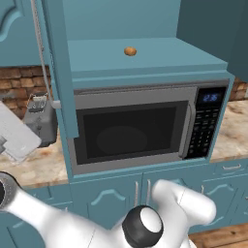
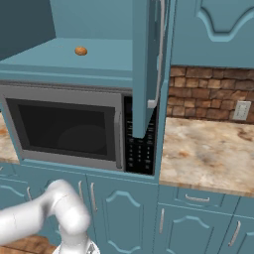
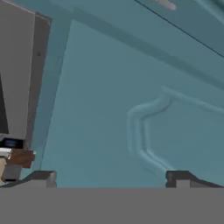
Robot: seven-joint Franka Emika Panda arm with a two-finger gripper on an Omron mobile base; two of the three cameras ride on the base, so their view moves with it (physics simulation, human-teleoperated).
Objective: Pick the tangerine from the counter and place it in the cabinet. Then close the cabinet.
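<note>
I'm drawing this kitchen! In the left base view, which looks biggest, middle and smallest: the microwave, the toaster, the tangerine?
Largest to smallest, as they look in the left base view:
1. microwave, by far the biggest.
2. toaster, partly hidden behind the open cabinet door, so its full size is unsure.
3. tangerine, tiny, on the cabinet shelf.

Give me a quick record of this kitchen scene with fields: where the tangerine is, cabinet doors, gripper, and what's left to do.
tangerine: resting on the cabinet floor, above the microwave
cabinet doors: both open
gripper: open, holding nothing, facing a teal arched-panel door
counter: toaster at the left of the microwave
remaining: close the cabinet
</note>
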